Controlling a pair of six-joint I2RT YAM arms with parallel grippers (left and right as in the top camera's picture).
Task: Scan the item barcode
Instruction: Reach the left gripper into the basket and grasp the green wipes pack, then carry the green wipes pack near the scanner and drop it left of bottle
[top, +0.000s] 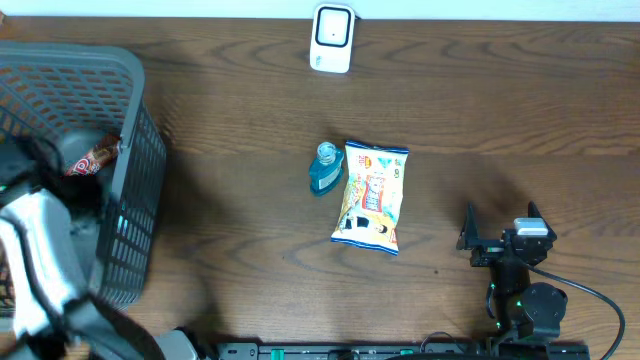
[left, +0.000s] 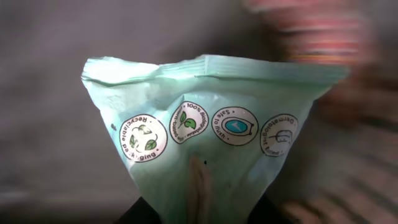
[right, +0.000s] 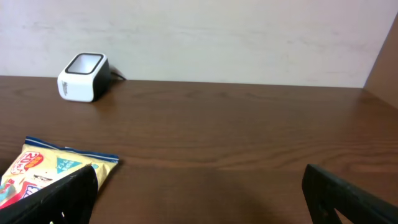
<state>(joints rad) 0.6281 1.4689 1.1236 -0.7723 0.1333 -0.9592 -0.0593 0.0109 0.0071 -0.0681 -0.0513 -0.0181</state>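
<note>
In the left wrist view a pale green soft pack (left: 205, 118) with a row of round printed icons fills the frame. My left gripper (left: 202, 211) is shut on its lower edge, the dark fingers pressing in from both sides. No barcode shows on this face. From overhead, the left arm (top: 40, 240) reaches into the grey basket (top: 135, 110) and hides the pack. The white scanner (top: 331, 38) stands at the far edge of the table and shows again as the scanner (right: 83, 76). My right gripper (top: 501, 215) rests open near the front right, and the right gripper (right: 198, 186) has nothing between its fingers.
A yellow snack bag (top: 370, 195) and a small blue bottle (top: 324, 168) lie side by side mid-table; the snack bag (right: 56, 165) lies left of the right gripper. A red-striped wrapper (top: 92, 158) lies in the basket, blurred as the wrapper (left: 317, 31).
</note>
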